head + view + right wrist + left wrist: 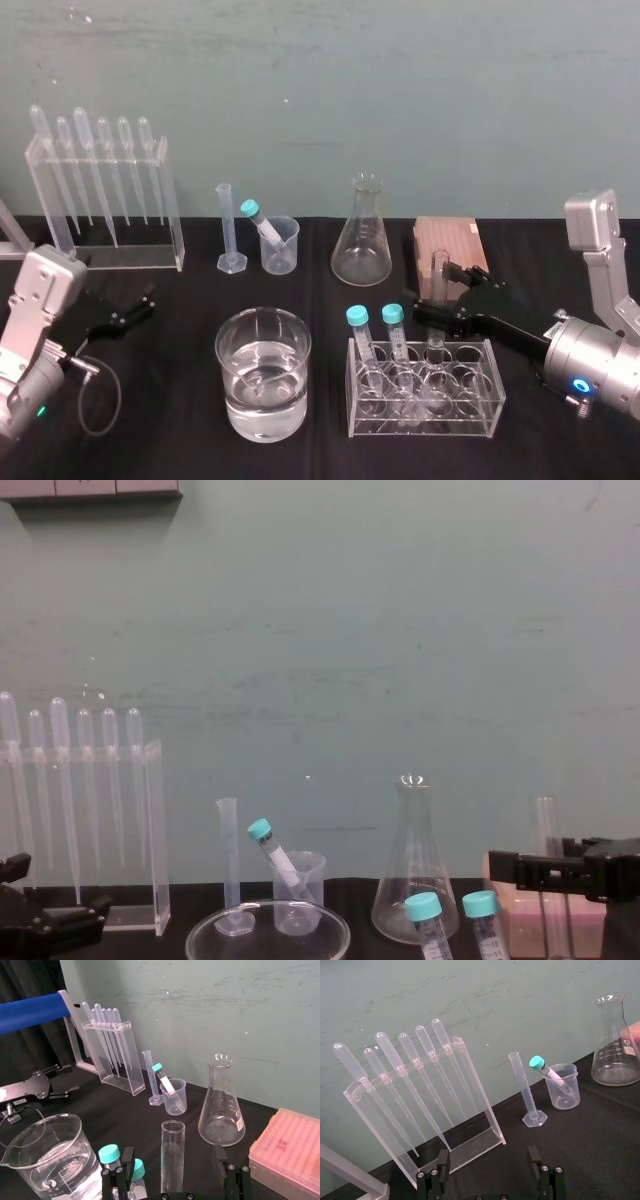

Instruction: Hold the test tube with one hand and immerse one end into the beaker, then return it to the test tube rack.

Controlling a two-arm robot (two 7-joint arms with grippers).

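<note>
Right gripper [173, 1160] unclenched, the uncapped test tube [172, 1135] standing untouched between its fingers; left gripper [489, 1155] parked, likewise spread.

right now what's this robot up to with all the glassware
The right gripper is at the test tube rack, its fingers open on either side of the tall uncapped test tube. The tube stands in the rack beside two teal-capped tubes, and nothing grips it. The beaker, part full of clear liquid, sits on the table to the left of the rack. The left gripper is open at the far left, holding nothing.
</note>
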